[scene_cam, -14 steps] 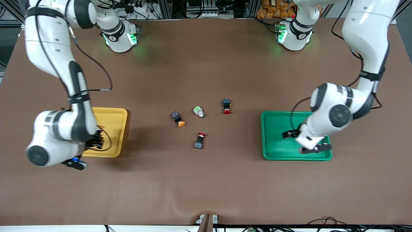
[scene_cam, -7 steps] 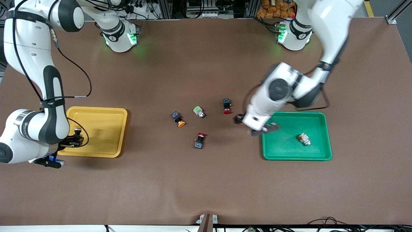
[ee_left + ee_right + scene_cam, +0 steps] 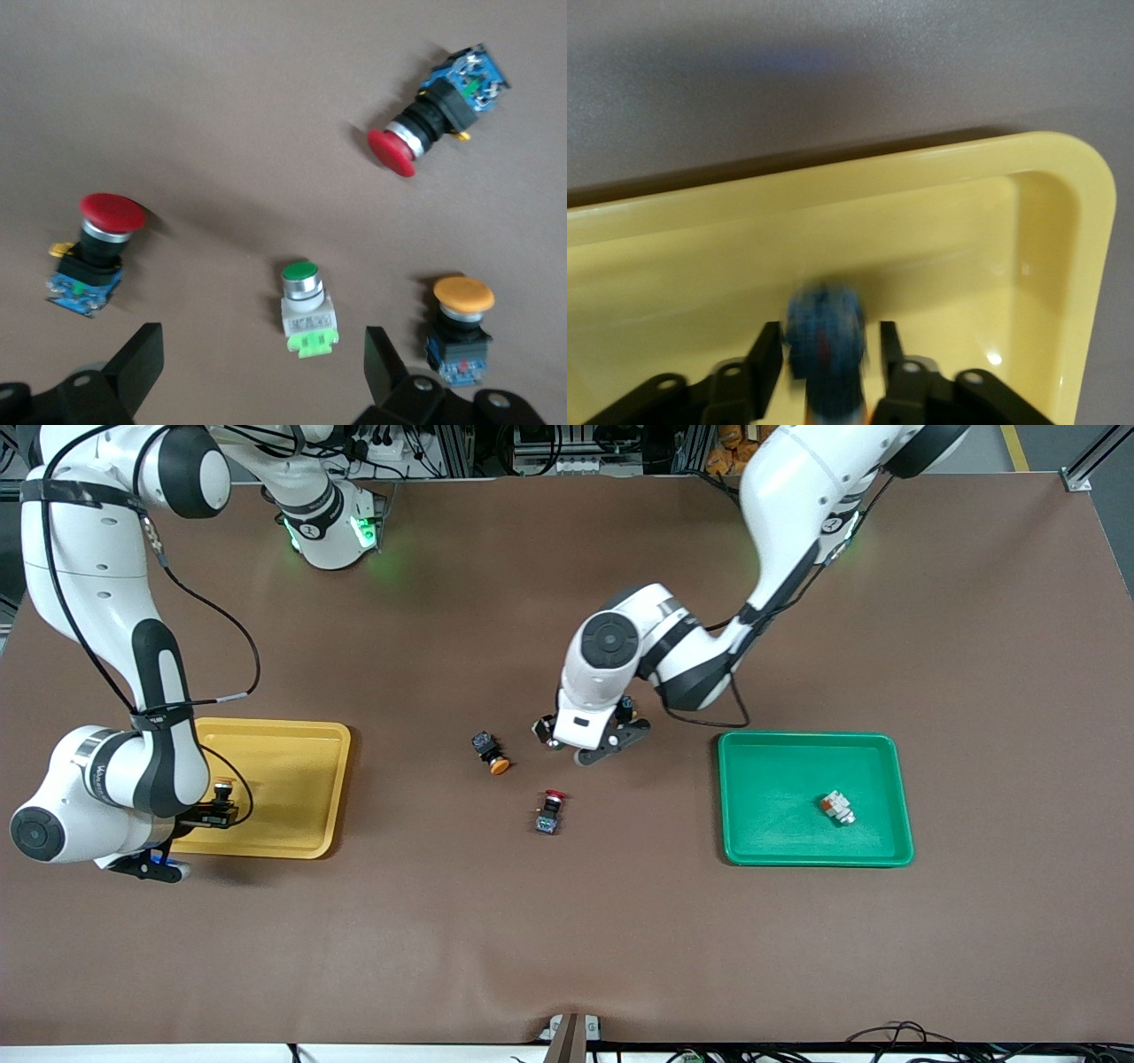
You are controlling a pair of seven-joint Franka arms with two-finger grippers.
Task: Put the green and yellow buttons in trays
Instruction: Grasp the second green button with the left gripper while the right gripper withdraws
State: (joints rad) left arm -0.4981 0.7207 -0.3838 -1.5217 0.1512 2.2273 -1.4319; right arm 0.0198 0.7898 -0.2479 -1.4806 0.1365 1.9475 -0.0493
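My left gripper (image 3: 580,738) (image 3: 261,372) hangs open over the middle of the table. A pale-green-bodied button (image 3: 308,310) lies on the mat between its fingers (image 3: 133,363); the hand mostly hides it in the front view. A yellow-capped button (image 3: 493,754) (image 3: 461,320) lies beside it, toward the right arm's end. Another pale-bodied button (image 3: 835,808) lies in the green tray (image 3: 771,841). My right gripper (image 3: 215,806) (image 3: 828,350) is low over the yellow tray (image 3: 283,779) (image 3: 921,168). Its fingers stand a little apart around a blurred blue-bodied button (image 3: 221,786) (image 3: 824,341), with a gap on one side.
Two red-capped switches lie on the brown mat. One red-capped switch (image 3: 549,812) (image 3: 434,119) is nearer the front camera than the left hand. The other red-capped switch (image 3: 626,707) (image 3: 97,248) is partly hidden by the hand in the front view.
The left arm swung from the green tray, leaving a pale button there, to over the middle buttons. The right gripper's fingers have parted around its button over the yellow tray.
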